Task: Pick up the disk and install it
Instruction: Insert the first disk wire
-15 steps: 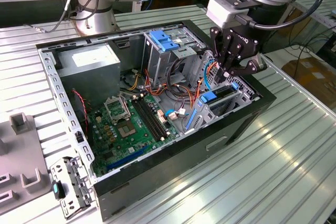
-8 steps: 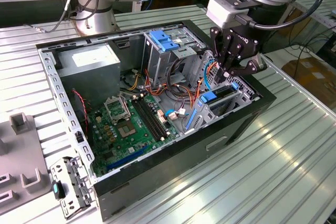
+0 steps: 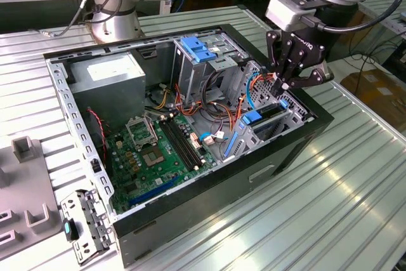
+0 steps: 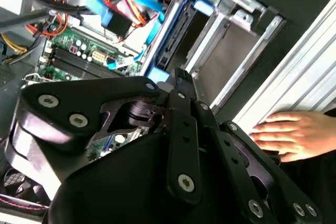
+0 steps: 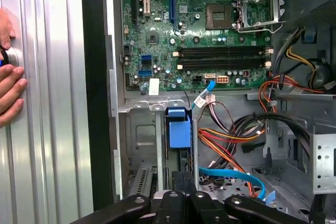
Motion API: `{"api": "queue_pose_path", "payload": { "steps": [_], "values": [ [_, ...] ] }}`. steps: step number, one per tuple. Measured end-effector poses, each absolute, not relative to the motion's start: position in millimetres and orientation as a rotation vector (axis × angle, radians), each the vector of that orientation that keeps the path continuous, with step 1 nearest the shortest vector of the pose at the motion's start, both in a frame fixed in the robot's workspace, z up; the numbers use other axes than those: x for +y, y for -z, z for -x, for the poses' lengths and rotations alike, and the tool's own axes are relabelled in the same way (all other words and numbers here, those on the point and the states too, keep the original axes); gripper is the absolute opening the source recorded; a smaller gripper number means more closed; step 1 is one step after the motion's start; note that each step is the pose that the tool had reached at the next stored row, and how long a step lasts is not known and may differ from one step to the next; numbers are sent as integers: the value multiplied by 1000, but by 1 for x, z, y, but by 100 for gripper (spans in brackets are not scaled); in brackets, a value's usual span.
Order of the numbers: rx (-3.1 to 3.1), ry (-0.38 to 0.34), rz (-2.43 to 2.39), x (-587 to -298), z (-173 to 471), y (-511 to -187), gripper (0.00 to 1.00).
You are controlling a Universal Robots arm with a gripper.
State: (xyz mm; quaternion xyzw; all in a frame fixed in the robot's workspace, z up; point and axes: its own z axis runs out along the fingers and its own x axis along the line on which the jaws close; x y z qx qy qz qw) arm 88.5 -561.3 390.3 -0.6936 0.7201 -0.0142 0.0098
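- An open black computer case (image 3: 190, 204) lies on its side on a ribbed metal desk (image 3: 317, 220), with its green motherboard (image 3: 152, 150) facing up.
- The disk (image 3: 265, 115), with its blue side rails, sits inside the case in the metal drive bay at the exterior view's right. It is next to a tangle of orange and blue cables (image 3: 244, 96). In the first wrist view its blue end (image 5: 179, 128) stands in the bay slot.
- The robot's black hand (image 3: 284, 85) hangs just above the disk's far end. Its fingers are together.
- In the first wrist view, a person's fingers (image 5: 10, 85) rest on the desk beside the case.
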Motion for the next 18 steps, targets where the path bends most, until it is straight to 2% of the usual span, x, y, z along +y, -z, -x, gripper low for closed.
{"api": "queue_pose_path", "payload": {
  "steps": [18],
  "values": [
    [2247,45,2168,-528,-135,-390,11]
  ]
}}
